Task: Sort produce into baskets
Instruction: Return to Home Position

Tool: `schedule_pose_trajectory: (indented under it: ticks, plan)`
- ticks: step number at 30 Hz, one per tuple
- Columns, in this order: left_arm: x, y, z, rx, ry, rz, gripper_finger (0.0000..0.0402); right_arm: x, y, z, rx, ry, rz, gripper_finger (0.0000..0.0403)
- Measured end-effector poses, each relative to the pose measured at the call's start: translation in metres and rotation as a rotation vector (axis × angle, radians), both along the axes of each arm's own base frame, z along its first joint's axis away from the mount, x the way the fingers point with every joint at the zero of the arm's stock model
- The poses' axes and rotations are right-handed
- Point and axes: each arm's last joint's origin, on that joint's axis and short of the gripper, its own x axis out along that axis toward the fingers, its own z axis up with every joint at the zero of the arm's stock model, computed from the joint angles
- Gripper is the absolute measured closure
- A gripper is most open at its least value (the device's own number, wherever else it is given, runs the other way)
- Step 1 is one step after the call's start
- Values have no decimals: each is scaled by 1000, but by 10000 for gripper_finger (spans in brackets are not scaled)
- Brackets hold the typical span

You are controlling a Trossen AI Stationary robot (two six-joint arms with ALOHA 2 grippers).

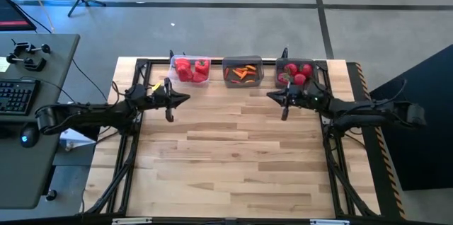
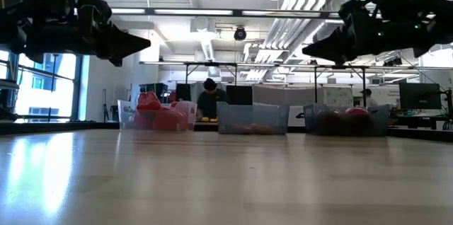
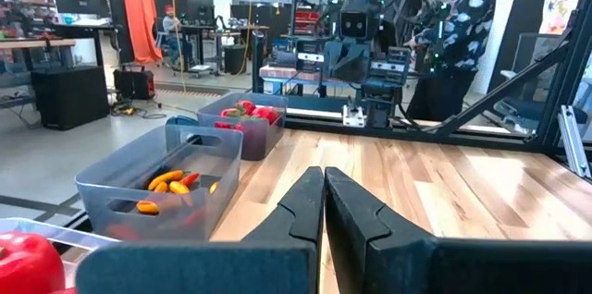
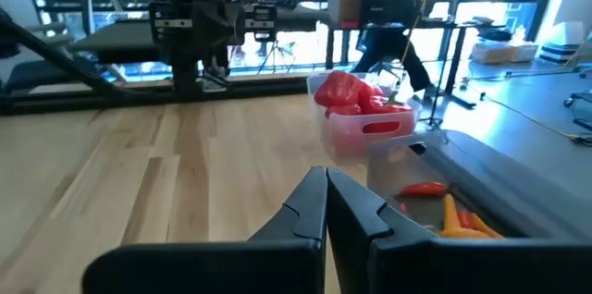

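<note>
Three baskets stand in a row along the table's far edge. The clear basket (image 1: 191, 69) on the left holds red peppers (image 4: 356, 93). The middle grey basket (image 1: 243, 72) holds small orange and red peppers. The right grey basket (image 1: 295, 73) holds red tomatoes (image 3: 250, 111). My left gripper (image 1: 185, 99) hovers shut and empty above the table, in front of the clear basket. My right gripper (image 1: 272, 97) hovers shut and empty in front of the right basket. Both point level toward the table's middle.
The wooden tabletop (image 1: 233, 154) in front of the baskets lies bare. A black frame (image 1: 131, 175) runs along the table's sides. A desk with a keyboard (image 1: 18, 94) stands left of the table. People show in the room beyond.
</note>
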Motion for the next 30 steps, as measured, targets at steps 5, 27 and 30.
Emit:
schedule_pose_trajectory:
  ticks: [5,27,30]
  plan:
    - [-3,-1,1,-4,9,0,401,-19,6,-3,-37,-51,-59,403]
    - [-12,-26,2,-20,64,87,401,-57,19,-4,-65,-49,-154,403]
    - [-15,-28,2,-29,77,71,401,-61,20,-3,-61,-61,-159,403]
